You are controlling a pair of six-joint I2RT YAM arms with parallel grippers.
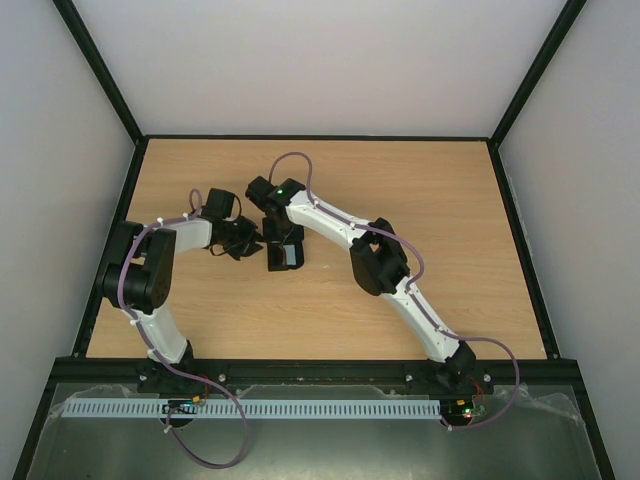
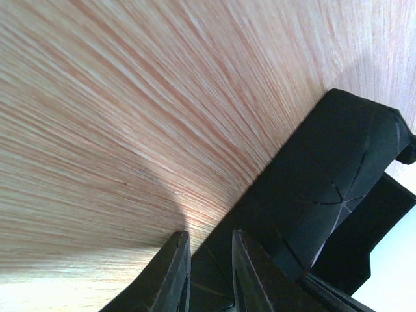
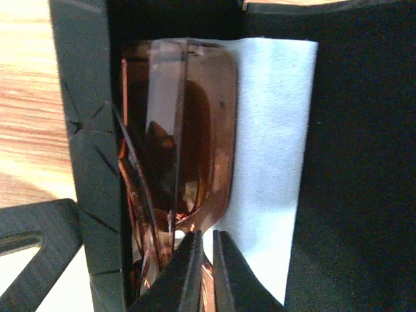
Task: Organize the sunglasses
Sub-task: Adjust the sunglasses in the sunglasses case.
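Pinching the sunglasses in the right gripper, long side pointing straight ahead, inside the black case.

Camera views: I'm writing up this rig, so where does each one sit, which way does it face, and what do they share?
Top external: above and behind the bases, looking down at the table; both arms, left tool and right tool show.
Left wrist: low over the wood, facing the black case; its fingers show.
Right wrist: above the open case, looking down at sunglasses on the cloth; its fingers show.
Shared: all three see the case.
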